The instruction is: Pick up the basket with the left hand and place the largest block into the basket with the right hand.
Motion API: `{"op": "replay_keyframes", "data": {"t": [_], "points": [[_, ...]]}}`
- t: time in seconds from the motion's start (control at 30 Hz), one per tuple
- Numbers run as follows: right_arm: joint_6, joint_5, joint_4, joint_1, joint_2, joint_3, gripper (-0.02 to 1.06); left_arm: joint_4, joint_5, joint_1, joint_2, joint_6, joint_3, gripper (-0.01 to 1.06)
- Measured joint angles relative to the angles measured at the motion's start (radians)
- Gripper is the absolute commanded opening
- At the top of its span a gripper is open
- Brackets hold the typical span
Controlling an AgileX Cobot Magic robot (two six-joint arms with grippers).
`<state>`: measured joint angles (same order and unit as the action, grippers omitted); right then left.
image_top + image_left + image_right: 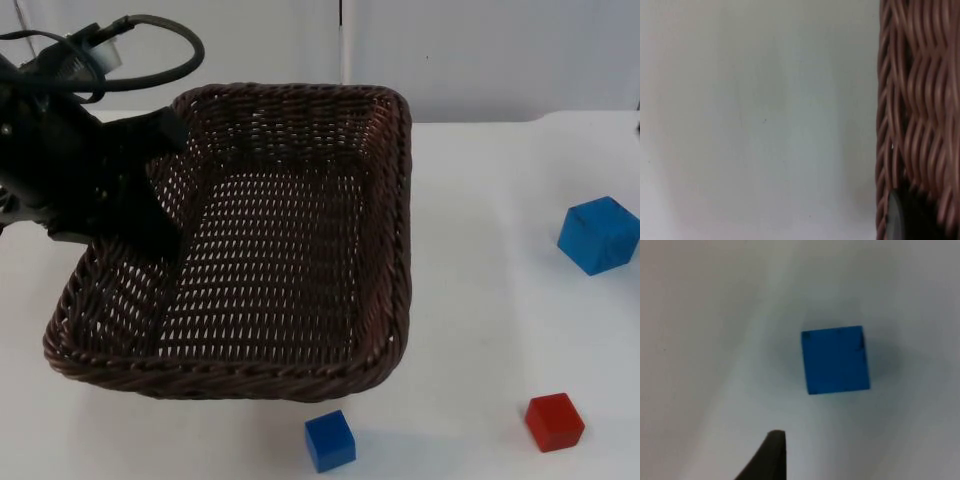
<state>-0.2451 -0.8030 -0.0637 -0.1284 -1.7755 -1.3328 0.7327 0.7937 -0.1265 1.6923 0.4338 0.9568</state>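
- Top view: left hand [150, 185] grips stiff, light basket [300, 380] by its rim, tilted off the desk [480, 250].
- Right hand's (above big block [835, 360]) state: cannot tell; block rigid, take opposite flat faces.

A blue block [835, 360] sits alone on the white surface [700, 340], seen almost straight from above so that its square top face shows, with a thin strip of one side face along an edge. A soft shadow spreads around it. One black fingertip [771, 456] of the right tool stands over the surface, apart from the block and not touching it.
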Motion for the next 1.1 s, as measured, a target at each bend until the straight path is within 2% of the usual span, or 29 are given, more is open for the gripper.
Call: {"op": "replay_keyframes", "data": {"t": [0.1, 0.4, 0.53, 0.7, 1.1], "points": [[-0.019, 0.028, -0.031, 0.0, -0.073, -0.011, 1.05, 0.0, -0.002, 0.0, 0.0, 0.002, 0.0, 0.0], [-0.038, 0.139, -0.041, -0.012, -0.217, -0.013, 1.05, 0.0, -0.002, 0.0, 0.0, 0.004, 0.0, 0.0], [-0.088, 0.226, -0.041, -0.052, -0.289, -0.013, 1.05, 0.0, -0.002, 0.0, 0.0, 0.004, 0.0, 0.0], [-0.096, 0.307, -0.042, -0.065, -0.338, -0.013, 1.05, -0.005, -0.002, 0.0, 0.0, 0.004, 0.0, 0.0], [-0.094, 0.341, -0.042, -0.044, -0.373, -0.013, 1.02, -0.024, -0.004, 0.0, 0.0, 0.004, 0.0, 0.0]]}}
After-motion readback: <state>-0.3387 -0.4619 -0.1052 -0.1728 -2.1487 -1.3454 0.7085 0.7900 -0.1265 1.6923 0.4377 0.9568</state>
